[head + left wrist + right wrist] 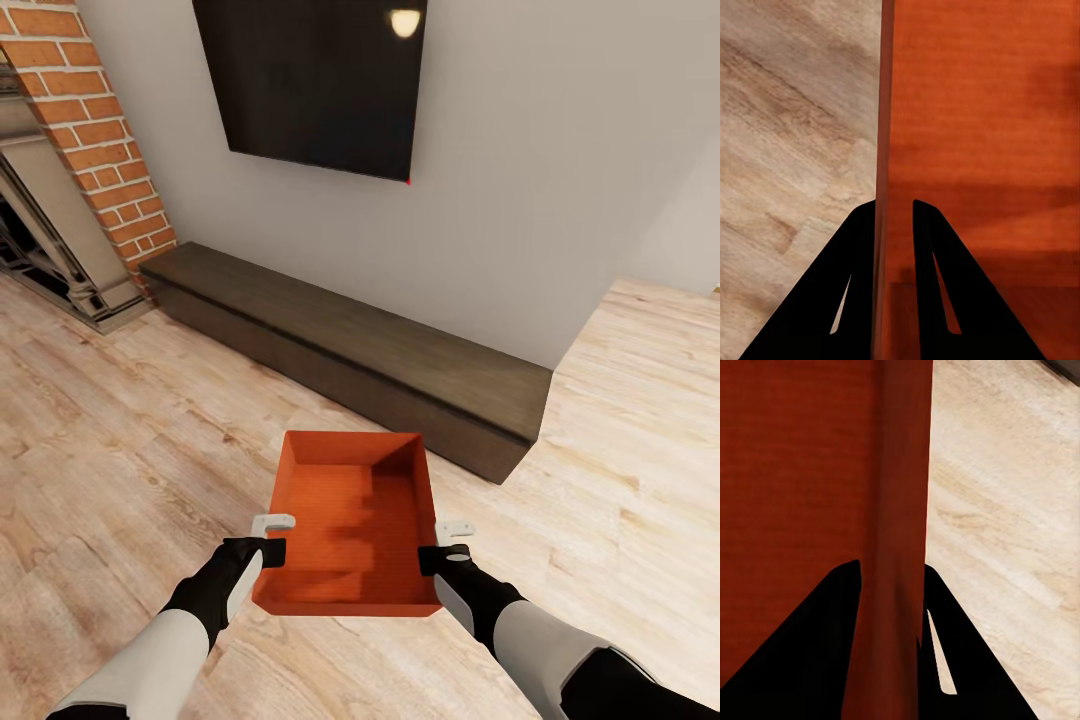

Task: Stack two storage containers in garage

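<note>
An orange-red container (347,525) hangs above the light plank floor (110,440), near a low dark cabinet (350,345) under a black TV (315,80), beside a brick fireplace (85,150). Both arms reach forward: the left pincer (894,214) clamps its left wall, the right pincer (891,577) its right wall.

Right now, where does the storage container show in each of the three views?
Head view: storage container, lower centre, held between both arms.
Left wrist view: its side wall runs between the left gripper fingers; interior beside.
Right wrist view: its wall sits between the right gripper fingers.
Shared landmark: light wood plank floor.
</note>
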